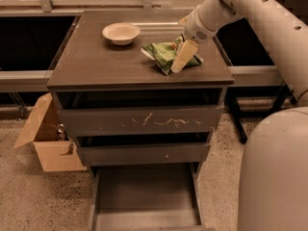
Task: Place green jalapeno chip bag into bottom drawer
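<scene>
One risk stands out: the hand point(185, 53) sits on the green chip bag point(162, 55) atop the desk point(96, 66), still open and not yet gripping. A shallow pinch on slick foil could slip before reaching the open bottom drawer point(144, 192).

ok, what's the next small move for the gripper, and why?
Probably secure a grasp on the green jalapeno chip bag and lift it straight up. The gripper is down at the bag's right side. The bag lies on the cabinet top, and the bottom drawer already stands pulled out below.
</scene>
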